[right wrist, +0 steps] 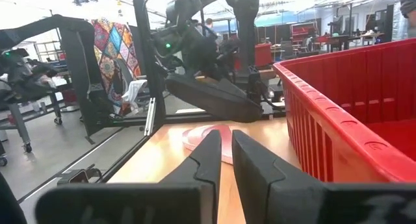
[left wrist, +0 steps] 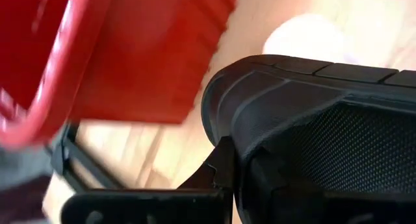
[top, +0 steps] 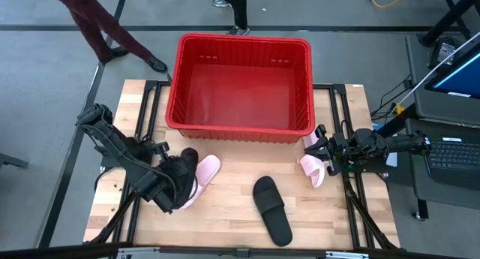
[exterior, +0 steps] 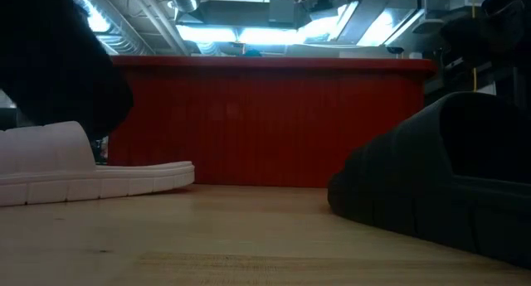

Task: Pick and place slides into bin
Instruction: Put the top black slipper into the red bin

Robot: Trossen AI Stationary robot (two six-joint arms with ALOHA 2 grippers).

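The red bin [top: 240,86] stands at the table's far middle. My left gripper [top: 171,185] is at the near left, shut on a black slide [top: 184,169] that it holds above a pale pink slide [top: 205,173] lying on the table. The held slide also shows in the right wrist view [right wrist: 214,97]. A second black slide [top: 271,210] lies sole down near the front middle. A second pink slide [top: 312,169] lies by the bin's near right corner. My right gripper [top: 321,148] is over it, fingers nearly together with nothing between them [right wrist: 226,160]. My left gripper holds the black slide near one rounded end [left wrist: 218,110], with a finger [left wrist: 224,169] against the edge of the patterned sole; the other finger is on the other side of the pinched edge. The slide is lifted clear of the table and tilted, above the pink slide.
The bin's near wall [exterior: 265,124] stands just behind the slides. Black frame rails [top: 150,124] run along both table sides. People's legs [top: 112,34] and a desk with a laptop [top: 457,150] show beyond the table. Bare wood [top: 232,214] lies between the slides.
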